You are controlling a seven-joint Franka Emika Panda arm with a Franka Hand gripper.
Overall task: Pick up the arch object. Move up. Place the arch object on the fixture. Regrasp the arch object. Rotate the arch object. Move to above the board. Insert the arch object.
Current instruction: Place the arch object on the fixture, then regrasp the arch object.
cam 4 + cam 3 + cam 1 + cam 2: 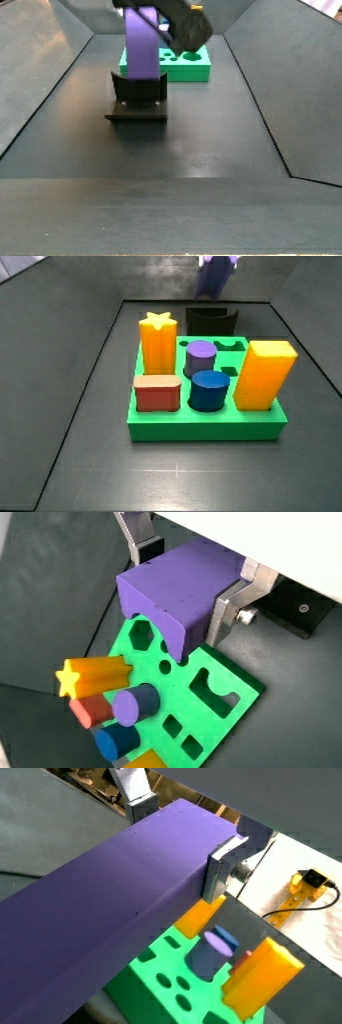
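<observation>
The claw [187, 584] is gripping the arch object [174, 597] tight, holding it up in the air above the fixture [138, 98]. The picking up looks done. Putting it into the fixture [214, 421] is waiting, and the board's arch hole [210, 689] is sitting open.

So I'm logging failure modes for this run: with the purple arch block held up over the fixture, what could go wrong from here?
1. The gripper holds the long dark purple arch block near one end, jaws shut on it; the overhang seen in a wrist view could let it pivot or slip.
2. The thick green board is crowded: the tall yellow star peg and orange peg could be clipped.
3. The small black fixture lies just beneath, so lowering could knock it.
</observation>
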